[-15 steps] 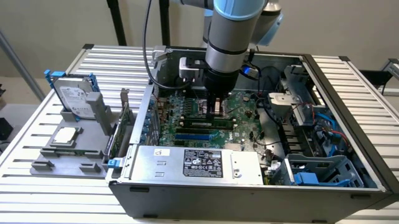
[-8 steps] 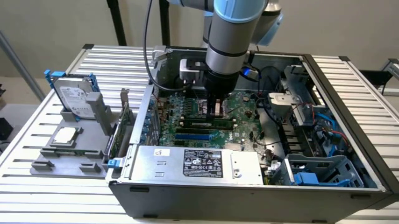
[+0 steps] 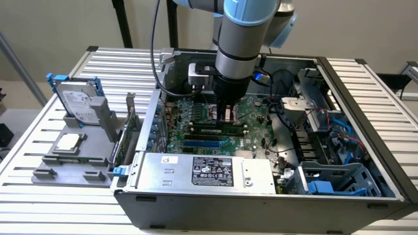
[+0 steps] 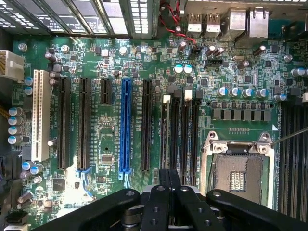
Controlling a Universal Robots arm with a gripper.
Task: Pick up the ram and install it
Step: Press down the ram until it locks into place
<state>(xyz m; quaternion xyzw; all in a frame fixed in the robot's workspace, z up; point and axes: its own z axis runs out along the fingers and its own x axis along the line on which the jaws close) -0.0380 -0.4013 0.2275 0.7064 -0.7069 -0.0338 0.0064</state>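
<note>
The ram (image 3: 212,128), a thin green stick with black chips, stands on edge in a memory slot on the motherboard (image 3: 196,115) inside the open computer case (image 3: 261,205). My gripper (image 3: 226,117) comes straight down onto its upper edge, about at the stick's middle. Whether it touches the stick I cannot tell. Seen from the wrist, my gripper (image 4: 168,174) is shut, fingertips pressed together, over the row of black memory slots (image 4: 180,134). Nothing shows between the fingers.
A silver hard drive with blue rails (image 3: 75,100) and a square processor chip (image 3: 68,142) rest on a grey holder at the exterior view's left. The power supply (image 3: 209,171) fills the case front. The empty processor socket (image 4: 238,173) lies beside the slots. Cables and a drive cage (image 3: 333,178) crowd the case's right.
</note>
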